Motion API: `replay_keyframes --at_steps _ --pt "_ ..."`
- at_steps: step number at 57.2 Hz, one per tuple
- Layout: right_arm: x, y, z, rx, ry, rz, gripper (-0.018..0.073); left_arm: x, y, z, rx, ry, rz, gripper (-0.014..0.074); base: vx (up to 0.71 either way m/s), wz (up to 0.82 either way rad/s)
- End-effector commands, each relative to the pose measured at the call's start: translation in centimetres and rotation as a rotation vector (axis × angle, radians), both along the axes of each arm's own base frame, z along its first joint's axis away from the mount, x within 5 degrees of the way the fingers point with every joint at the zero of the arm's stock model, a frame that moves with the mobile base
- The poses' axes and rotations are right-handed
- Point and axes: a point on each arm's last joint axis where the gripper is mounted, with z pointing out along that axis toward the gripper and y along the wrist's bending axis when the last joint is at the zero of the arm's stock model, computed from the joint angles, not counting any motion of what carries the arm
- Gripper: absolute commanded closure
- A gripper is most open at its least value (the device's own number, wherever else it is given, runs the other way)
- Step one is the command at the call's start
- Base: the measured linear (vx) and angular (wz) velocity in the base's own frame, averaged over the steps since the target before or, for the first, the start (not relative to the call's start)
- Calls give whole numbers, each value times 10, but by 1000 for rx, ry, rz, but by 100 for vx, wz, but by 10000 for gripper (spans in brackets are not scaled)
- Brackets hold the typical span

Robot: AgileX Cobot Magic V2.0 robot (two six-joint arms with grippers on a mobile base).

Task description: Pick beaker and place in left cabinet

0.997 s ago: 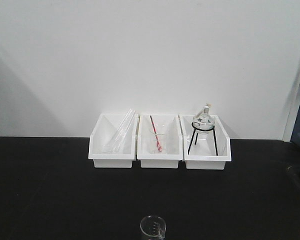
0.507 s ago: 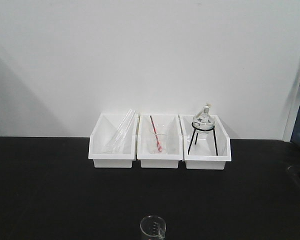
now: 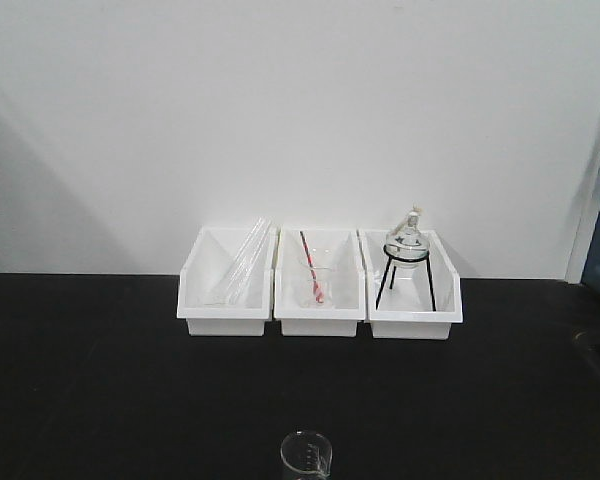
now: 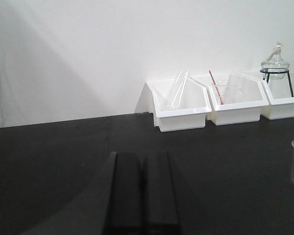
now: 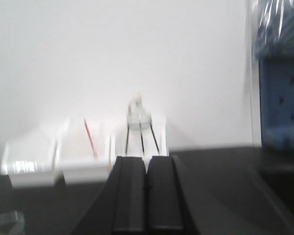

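Left hand (image 4: 142, 193) pressed together, right hand (image 5: 147, 196) likewise, beaker (image 3: 307, 456) cut by bottom frame edge, well apart from white bins (image 3: 320, 326)

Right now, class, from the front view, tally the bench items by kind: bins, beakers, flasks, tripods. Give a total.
White bins: 3
Beakers: 2, the beaker on the bench and the beaker with the red rod
Round flask: 1
Black tripod: 1
Total: 7
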Motion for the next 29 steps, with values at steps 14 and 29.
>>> replay_keyframes --at_steps 14,29 --pt "-9 -3 27 208 -228 41 568 -1 0 3 -22 -83 1 595 0 0" --pt "-6 -2 60 132 -182 23 547 -1 0 3 -22 -83 1 595 0 0"
